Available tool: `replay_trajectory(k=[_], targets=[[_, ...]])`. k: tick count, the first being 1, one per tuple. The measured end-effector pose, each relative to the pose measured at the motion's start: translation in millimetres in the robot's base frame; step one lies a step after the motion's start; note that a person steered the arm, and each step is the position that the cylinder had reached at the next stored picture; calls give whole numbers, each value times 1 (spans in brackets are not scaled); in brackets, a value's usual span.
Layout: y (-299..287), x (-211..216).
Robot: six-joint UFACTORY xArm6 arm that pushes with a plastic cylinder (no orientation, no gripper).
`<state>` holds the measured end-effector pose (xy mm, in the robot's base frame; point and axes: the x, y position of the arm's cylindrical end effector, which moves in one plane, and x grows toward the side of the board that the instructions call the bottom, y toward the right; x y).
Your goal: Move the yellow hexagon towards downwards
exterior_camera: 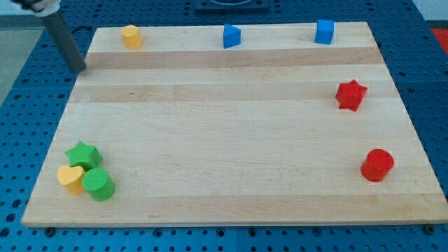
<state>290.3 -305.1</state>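
Risks shoving the yellow hexagon (130, 36) sideways along the counter (224, 119) edge: no hand, only my tip (80, 69), bare, lower-left of the block, not above.

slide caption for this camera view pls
My tip sits left of the yellow hexagon at the board's top-left.

The desk (231, 140) is a pale wooden board with lengthwise grain, lying on a blue perforated surface (21, 126). 8 blocks lie on it. Along the view's top edge: a yellow hexagon (131, 36) at the left, a blue wedge-like block (232, 36) mid-way, a blue cube (324, 32) to the right. At the right side, well apart, sit a red star (351, 95) and a red cylinder (377, 165). At the bottom left, a green star (84, 155), yellow heart (70, 178) and green cylinder (98, 184) cluster, touching.
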Motion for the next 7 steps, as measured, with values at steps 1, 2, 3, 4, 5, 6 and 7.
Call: replay_trajectory(k=[1, 2, 3, 4, 5, 6, 7], targets=[[1, -69], [16, -94], [52, -97], [73, -77], [89, -42], [91, -45], [93, -89]])
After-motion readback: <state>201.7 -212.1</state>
